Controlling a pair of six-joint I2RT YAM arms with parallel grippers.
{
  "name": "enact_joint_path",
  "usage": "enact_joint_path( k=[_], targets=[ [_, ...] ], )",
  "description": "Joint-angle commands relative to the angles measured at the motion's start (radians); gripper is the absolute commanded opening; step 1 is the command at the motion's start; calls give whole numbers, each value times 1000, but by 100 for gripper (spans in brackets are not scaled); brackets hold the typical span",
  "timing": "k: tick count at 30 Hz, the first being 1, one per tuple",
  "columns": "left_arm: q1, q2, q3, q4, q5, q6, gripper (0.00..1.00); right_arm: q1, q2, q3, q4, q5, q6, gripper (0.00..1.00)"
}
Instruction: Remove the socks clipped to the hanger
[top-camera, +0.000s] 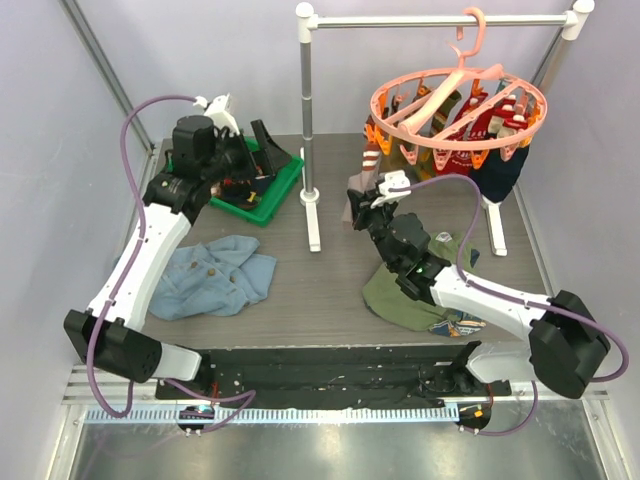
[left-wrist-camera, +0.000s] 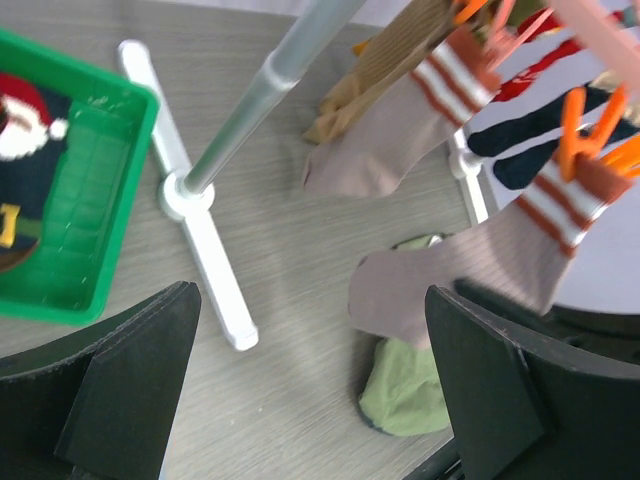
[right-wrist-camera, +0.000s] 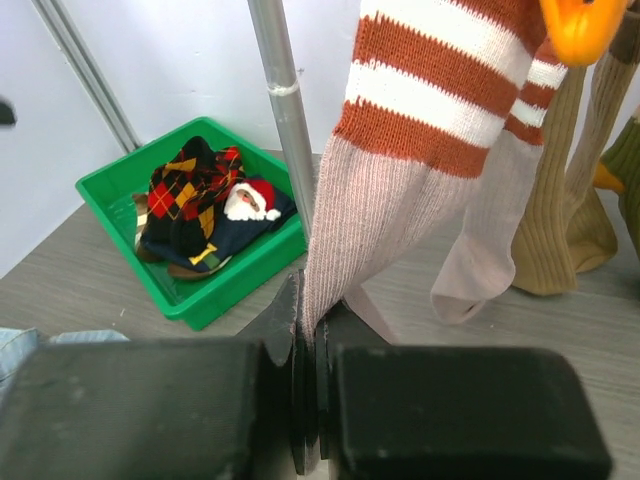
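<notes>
The salmon-pink round clip hanger (top-camera: 460, 100) hangs by its hook from the rail at the back right, with several socks (top-camera: 490, 125) clipped under its pegs. My right gripper (right-wrist-camera: 315, 330) is shut on the heel part of a pale pink sock with brown-orange stripes (right-wrist-camera: 400, 180), which is still held by an orange peg (right-wrist-camera: 585, 30). In the top view this gripper (top-camera: 360, 203) sits just below the hanger's left side. My left gripper (left-wrist-camera: 310, 400) is open and empty, above the table near the green tray (top-camera: 285, 185), facing the striped socks (left-wrist-camera: 490, 270).
The green tray (right-wrist-camera: 120, 180) holds argyle and Santa-pattern socks (right-wrist-camera: 200, 205). The grey-and-white rail stand (top-camera: 308, 120) has its pole (right-wrist-camera: 280, 100) close to my right gripper. A blue denim garment (top-camera: 215, 275) lies front left, an olive garment (top-camera: 400, 295) under the right arm.
</notes>
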Motion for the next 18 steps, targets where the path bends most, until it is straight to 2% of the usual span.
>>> enact_joint_path(
  k=[1, 15, 18],
  targets=[
    [-40, 51, 126, 65, 35, -4, 100, 6, -81, -26, 13, -12, 46, 1],
    [-265, 322, 494, 100, -66, 8, 90, 7, -157, -102, -4, -49, 93, 1],
    [-297, 356, 510, 145, -78, 8, 88, 7, -166, -111, -1, -50, 95, 1]
  ],
)
